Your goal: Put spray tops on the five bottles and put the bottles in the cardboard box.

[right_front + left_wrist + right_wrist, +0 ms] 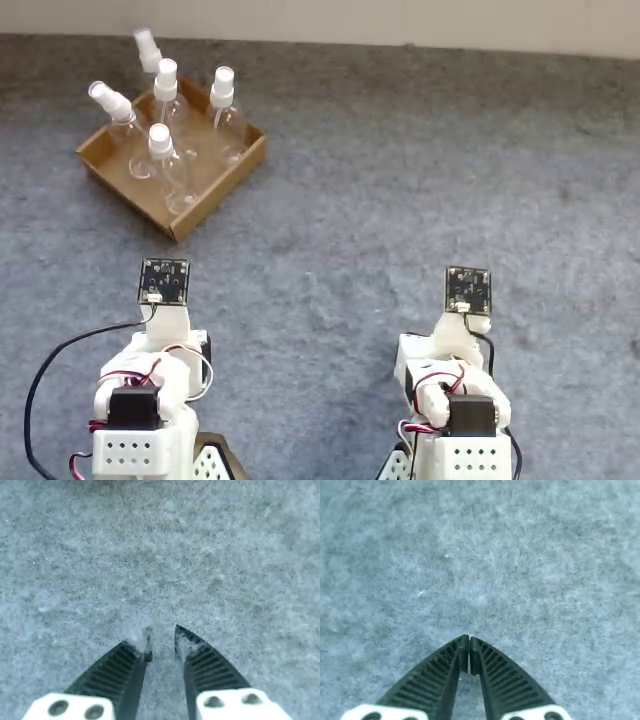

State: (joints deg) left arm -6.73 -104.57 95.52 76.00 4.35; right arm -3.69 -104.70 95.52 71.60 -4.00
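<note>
Bottles (160, 140), all five capped, sit in the cardboard box (220, 195) near the table's (420, 150) far left corner, ahead of the left gripper (162, 647), jaws slightly parted. Right gripper (469, 655) farther off, clenched empty

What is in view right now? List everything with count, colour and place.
bottles: five, clear, standing in the box
tops: five, white, one on each bottle
box: one, brown cardboard, far left of the table
table: one, grey carpet-like cover, under everything
arms: two, white and black, side by side at the near edge, apart from the box
left fingers: two, black, slightly apart, over bare cover, holding nothing
right fingers: two, black, tips together, over bare cover, holding nothing
</note>
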